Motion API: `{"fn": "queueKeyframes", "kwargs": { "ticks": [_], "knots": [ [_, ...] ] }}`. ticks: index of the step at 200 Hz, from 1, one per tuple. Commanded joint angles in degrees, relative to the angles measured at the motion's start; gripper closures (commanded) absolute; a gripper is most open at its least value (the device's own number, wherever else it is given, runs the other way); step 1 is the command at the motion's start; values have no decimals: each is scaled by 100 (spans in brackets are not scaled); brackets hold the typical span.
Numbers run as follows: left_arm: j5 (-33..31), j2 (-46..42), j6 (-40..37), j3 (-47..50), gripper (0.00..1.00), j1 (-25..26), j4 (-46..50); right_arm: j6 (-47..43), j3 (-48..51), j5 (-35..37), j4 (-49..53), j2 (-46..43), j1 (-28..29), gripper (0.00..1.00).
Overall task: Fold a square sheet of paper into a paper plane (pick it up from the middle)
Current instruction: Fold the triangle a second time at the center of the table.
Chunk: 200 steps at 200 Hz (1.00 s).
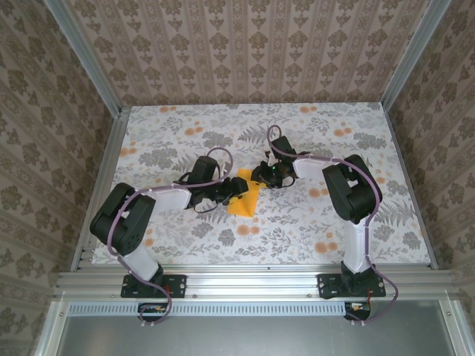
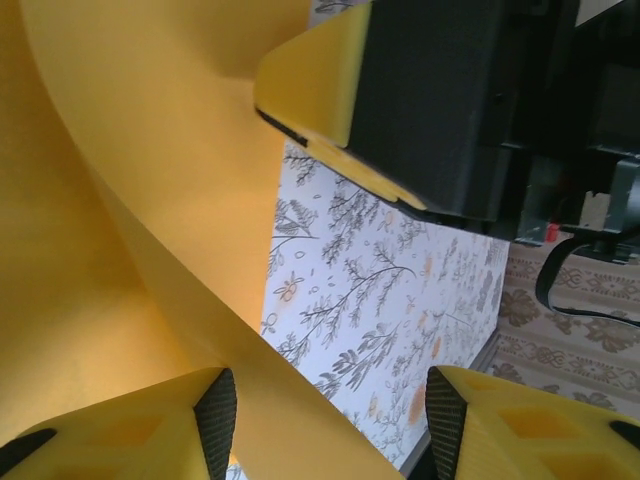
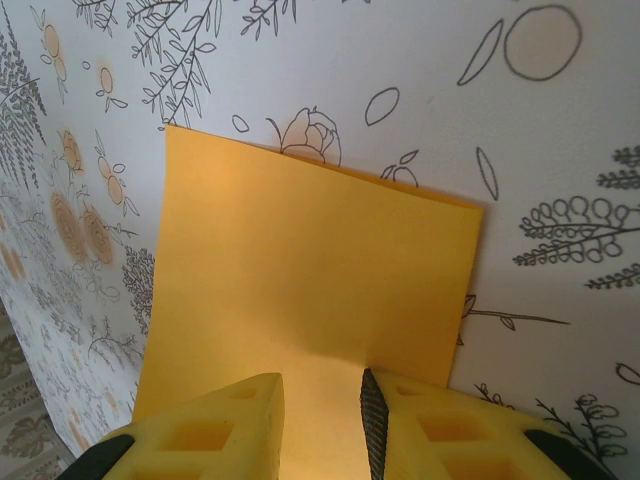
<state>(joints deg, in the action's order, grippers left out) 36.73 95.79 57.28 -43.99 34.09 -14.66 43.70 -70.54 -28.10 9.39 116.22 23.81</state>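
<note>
Hands number two: right hand (image 3: 320,392) pinches the one square sheet of paper (image 3: 310,260), left hand (image 2: 328,405) spread.

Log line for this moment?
paper: curled up, mid-table | left gripper: open | right gripper: on paper edge, grip unclear
</note>
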Motion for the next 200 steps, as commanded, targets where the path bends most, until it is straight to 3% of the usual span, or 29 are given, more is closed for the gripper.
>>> {"fn": "queueKeyframes", "kwargs": {
  "ticks": [1, 54, 120, 200],
  "knots": [
    [161, 149, 102, -187, 43, -7, -271, 51, 83, -87, 115, 146, -6, 70],
    [53, 496, 37, -211, 45, -7, -367, 149, 133, -251, -55, 19, -80, 70],
    [-230, 696, -38, -263, 63, -15, -198, 230, 288, -858, -656, -503, -237, 71],
    [-310, 704, -90, -308, 65, -7, -11, -647, 1223, -884, 145, -1520, -178, 63]
  ]
}}
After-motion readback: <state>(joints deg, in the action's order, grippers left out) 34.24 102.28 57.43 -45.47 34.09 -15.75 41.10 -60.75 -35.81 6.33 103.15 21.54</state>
